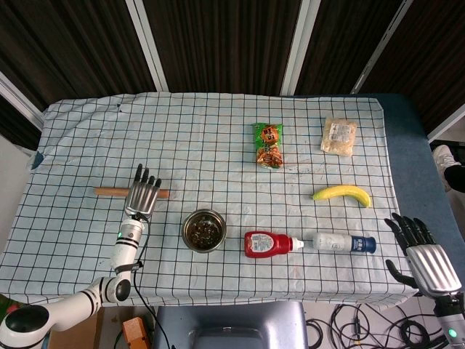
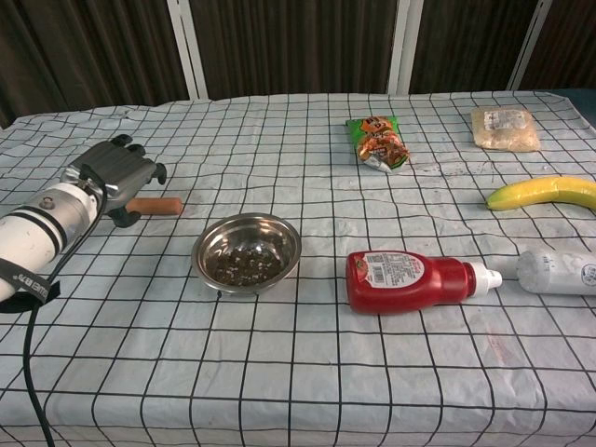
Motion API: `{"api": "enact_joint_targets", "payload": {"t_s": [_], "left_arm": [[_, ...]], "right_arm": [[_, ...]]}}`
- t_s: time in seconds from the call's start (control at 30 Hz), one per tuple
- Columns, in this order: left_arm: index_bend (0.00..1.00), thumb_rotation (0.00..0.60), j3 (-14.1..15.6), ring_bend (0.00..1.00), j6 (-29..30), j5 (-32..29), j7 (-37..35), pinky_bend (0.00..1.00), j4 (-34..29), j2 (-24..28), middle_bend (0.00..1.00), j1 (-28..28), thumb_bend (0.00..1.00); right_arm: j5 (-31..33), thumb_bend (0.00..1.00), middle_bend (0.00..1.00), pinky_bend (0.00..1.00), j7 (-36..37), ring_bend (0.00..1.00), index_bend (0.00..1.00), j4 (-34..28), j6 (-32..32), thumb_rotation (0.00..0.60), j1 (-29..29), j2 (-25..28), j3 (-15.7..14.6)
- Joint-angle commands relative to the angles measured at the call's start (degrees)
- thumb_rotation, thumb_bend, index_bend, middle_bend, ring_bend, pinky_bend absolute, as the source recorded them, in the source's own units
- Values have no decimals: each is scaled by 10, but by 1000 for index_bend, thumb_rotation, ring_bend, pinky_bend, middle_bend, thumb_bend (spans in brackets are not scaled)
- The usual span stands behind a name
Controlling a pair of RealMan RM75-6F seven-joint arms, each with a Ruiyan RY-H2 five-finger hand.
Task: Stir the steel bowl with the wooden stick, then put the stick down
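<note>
The wooden stick [image 1: 105,191] lies flat on the checked cloth at the left, and its right end [image 2: 155,206] pokes out beside my left hand. My left hand [image 1: 143,193] is over the stick's middle with its fingers stretched out across it, not closed around it; the chest view shows the left hand [image 2: 114,176] from behind. The steel bowl [image 1: 204,230] stands to the right of that hand and nearer the front, with dark bits inside the bowl [image 2: 247,251]. My right hand [image 1: 424,253] hangs open off the table's front right corner, holding nothing.
A red ketchup bottle [image 1: 267,244] and a white bottle [image 1: 341,242] lie on their sides to the right of the bowl. Behind them are a banana [image 1: 341,194], a green snack bag [image 1: 268,145] and a clear food packet [image 1: 339,136].
</note>
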Motion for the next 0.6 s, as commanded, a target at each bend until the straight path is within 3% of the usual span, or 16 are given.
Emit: {"api": "enact_joint_targets", "payload": {"t_s": [0.03, 0.6], "left_arm": [[303, 600, -4, 113, -7, -10, -9, 47, -2, 2, 307, 0, 359], [439, 600, 7, 159, -25, -10, -24, 48, 49, -15, 364, -14, 375]], "right_arm": [[-2, 316, 0, 0, 1, 0, 0, 0, -2, 600, 1, 0, -1], [1, 316, 0, 0, 9, 0, 0, -4, 3, 600, -3, 6, -1]]}}
